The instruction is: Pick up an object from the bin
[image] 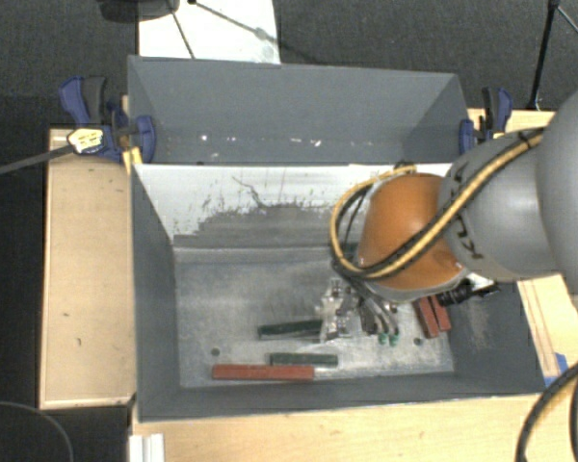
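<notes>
My gripper (335, 318) is low over the bin floor, right of centre, under the orange wrist cover. Its tip is at the right end of a dark green stick (287, 330) that lies flat and points left. Just in front of that lies a second, shorter dark green stick (304, 359). A long red-brown bar (262, 372) lies along the front wall. To the gripper's right are small green-tipped pieces (389, 336) and a red-brown block (432, 316), partly hidden by the arm.
The arm and its cables cover the right half of the bin. The left part of the floor is bare scuffed metal, and the sloping walls close in on all sides.
</notes>
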`<action>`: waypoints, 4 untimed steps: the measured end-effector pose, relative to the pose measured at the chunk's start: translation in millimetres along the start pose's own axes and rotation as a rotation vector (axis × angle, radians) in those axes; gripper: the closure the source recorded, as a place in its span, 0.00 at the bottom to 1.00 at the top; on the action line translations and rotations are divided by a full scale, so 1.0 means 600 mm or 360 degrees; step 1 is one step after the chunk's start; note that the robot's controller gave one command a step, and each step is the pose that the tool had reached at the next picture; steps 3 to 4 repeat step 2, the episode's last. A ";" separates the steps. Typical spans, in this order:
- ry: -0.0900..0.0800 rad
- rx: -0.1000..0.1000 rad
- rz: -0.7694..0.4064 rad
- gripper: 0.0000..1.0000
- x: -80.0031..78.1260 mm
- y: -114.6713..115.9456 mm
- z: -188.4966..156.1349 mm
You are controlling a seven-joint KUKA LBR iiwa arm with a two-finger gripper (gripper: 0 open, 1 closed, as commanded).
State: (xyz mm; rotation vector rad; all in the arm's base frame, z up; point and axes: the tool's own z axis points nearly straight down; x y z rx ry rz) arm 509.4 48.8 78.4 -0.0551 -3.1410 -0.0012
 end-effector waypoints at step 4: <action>-0.0003 0.0000 -0.0017 1.00 0.021 -0.009 -0.212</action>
